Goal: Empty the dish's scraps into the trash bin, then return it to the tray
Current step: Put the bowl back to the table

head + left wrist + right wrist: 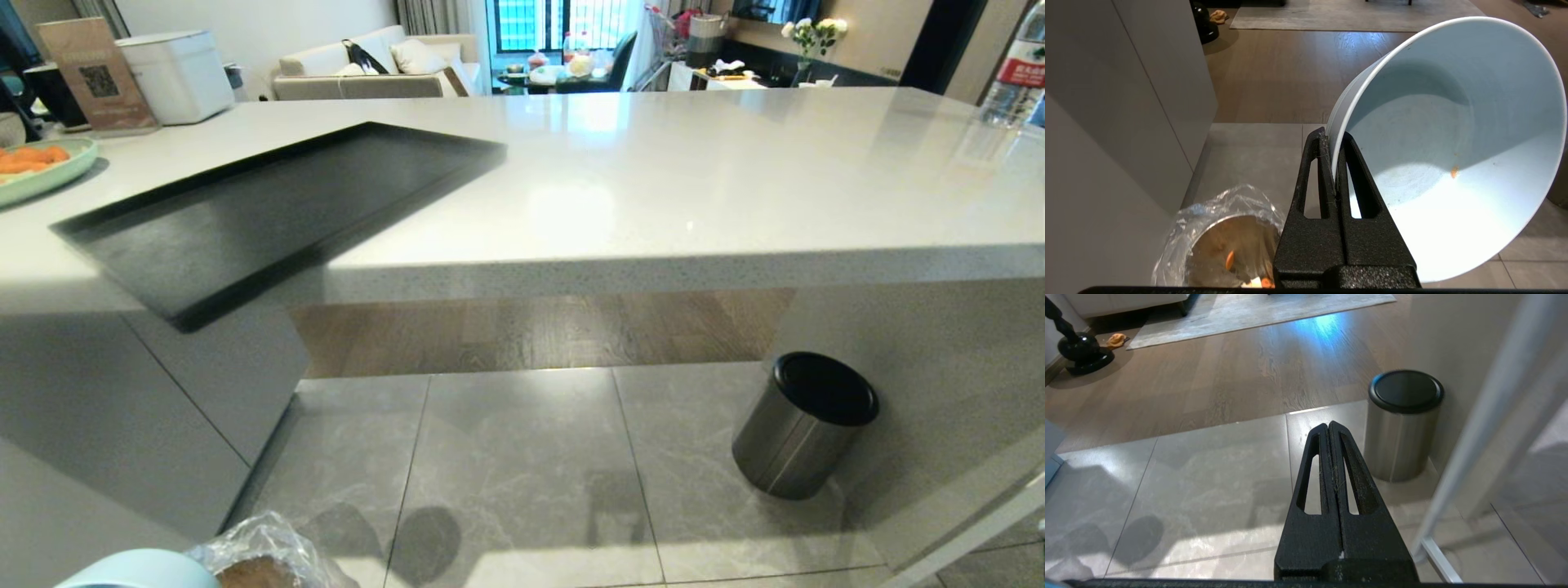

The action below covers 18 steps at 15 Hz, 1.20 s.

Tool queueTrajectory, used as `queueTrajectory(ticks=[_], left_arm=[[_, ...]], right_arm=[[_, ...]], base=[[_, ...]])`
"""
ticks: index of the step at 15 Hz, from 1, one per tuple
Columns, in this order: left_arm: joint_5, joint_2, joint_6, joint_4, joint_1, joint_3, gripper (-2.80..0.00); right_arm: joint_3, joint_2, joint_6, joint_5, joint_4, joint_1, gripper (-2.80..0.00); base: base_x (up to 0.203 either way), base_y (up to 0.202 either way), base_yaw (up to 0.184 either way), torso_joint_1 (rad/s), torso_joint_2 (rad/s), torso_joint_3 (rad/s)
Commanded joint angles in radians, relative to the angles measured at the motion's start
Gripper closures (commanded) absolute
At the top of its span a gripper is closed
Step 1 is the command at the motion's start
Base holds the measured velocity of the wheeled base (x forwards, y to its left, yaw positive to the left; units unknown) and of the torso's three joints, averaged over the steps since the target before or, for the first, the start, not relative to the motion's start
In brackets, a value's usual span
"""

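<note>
While the head view is showing the tray (269, 212) lying bare on the worktop (653, 180) | left wrist: left gripper (1333, 163) is pinching the dish (1453, 163) rim, tilted beside the trash bin (1220, 245); stiff, light, slick, likely breakable, so rim hold suits | right wrist: right gripper (1331, 430) is hanging closed, empty.

You're looking across a glossy pale stone counter (653, 188) that mirrors bright daylight from a barred window (563, 23) at the back. A cream sofa (375, 69) sits left of the window. Below, grey marbled floor tiles (522, 474) meet brown wood planks (539, 327), beside grey cabinet panels (204, 384).
</note>
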Motion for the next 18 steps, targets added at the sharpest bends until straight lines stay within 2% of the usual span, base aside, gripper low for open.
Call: queueTrajectory(ticks=[1, 3, 18], left_arm=[[0.001, 0.001, -0.002, 0.0, 0.0, 0.0, 0.0], [0.001, 0.001, 0.0, 0.0, 0.0, 0.0, 0.0], [0.001, 0.001, -0.002, 0.0, 0.0, 0.0, 0.0]], right_arm=[[0.0, 0.0, 0.001, 0.0, -0.001, 0.0, 0.0], [0.0, 0.001, 0.001, 0.0, -0.001, 0.0, 0.0], [0.0, 0.001, 0.001, 0.0, -0.001, 0.0, 0.0]], base=[[0.192, 0.0, 0.0, -0.001, 0.0, 0.004], [0.135, 0.0, 0.0, 0.007, 0.0, 0.005], [0.0, 0.0, 0.0, 0.0, 0.0, 0.0]])
